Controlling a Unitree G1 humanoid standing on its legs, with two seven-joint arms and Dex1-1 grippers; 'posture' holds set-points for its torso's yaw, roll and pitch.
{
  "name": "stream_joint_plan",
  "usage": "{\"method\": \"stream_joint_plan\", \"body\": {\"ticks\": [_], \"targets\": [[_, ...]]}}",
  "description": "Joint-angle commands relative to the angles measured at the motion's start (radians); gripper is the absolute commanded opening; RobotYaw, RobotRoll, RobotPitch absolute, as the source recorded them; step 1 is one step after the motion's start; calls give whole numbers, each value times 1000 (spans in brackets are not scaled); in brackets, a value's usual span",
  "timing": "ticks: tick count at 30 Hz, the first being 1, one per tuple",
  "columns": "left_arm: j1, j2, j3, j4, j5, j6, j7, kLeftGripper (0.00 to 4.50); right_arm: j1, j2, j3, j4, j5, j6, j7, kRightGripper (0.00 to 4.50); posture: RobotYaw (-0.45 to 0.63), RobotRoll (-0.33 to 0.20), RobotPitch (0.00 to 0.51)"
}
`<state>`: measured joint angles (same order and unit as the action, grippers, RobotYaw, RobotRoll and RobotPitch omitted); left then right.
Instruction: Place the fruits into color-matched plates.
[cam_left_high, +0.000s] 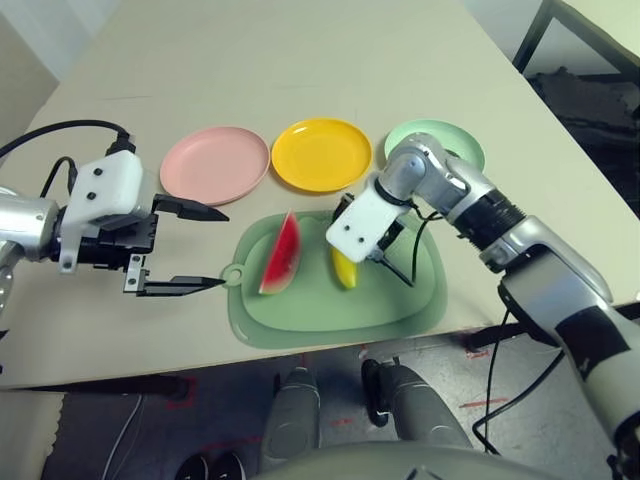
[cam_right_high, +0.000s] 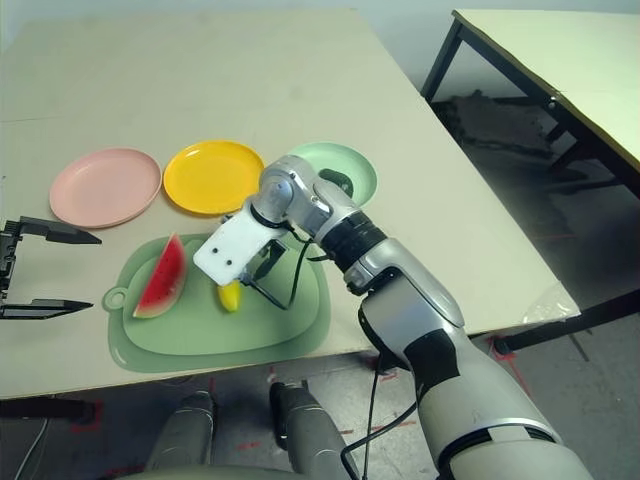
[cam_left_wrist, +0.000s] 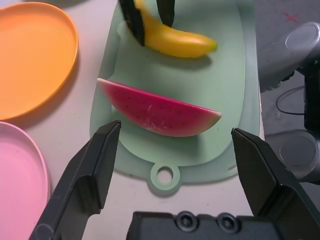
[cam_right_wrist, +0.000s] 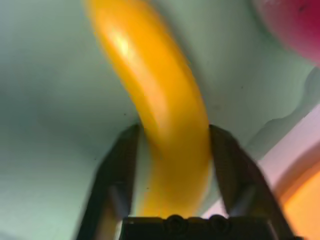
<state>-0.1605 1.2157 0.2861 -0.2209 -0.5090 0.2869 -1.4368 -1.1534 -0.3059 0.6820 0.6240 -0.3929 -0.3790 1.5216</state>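
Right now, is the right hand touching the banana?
Not yet touching. In the right wrist view, the right hand has its black fingers on either side of the banana, with a gap still showing at the left finger, on the cutting mat.

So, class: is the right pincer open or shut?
Open, but closing around the banana: the right pincer has a finger on each side of it, over the mat.
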Motion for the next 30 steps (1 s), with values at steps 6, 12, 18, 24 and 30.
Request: {"method": "stream_joint_plan", "body": {"ticks": [6, 12, 18, 24, 30], "targets": [[-8, -17, -20, 11, 8, 1, 12, 4500, -2, -87, -25, -64, 34, 85, 91, 1679, 51, 0, 186], [-44, -64, 8, 1, -41, 149, 146, 4500, -156, -58, -105, 108, 35, 138, -38, 1679, 45, 0, 187], [-57, -78, 12, -16, -17, 251, 291, 4500, -301, 46, -177, 413, 21, 156, -322, 1679, 56, 0, 190], [-60, -77, 7, -33, 7, 292, 375, 4500, -332, 147, -220, 598, 18, 171, -541, 1679, 75, 0, 188], [-48, -65, 13, -41, 10, 294, 373, 4500, -309, 201, -212, 671, -11, 182, -663, 1679, 88, 0, 190]]}}
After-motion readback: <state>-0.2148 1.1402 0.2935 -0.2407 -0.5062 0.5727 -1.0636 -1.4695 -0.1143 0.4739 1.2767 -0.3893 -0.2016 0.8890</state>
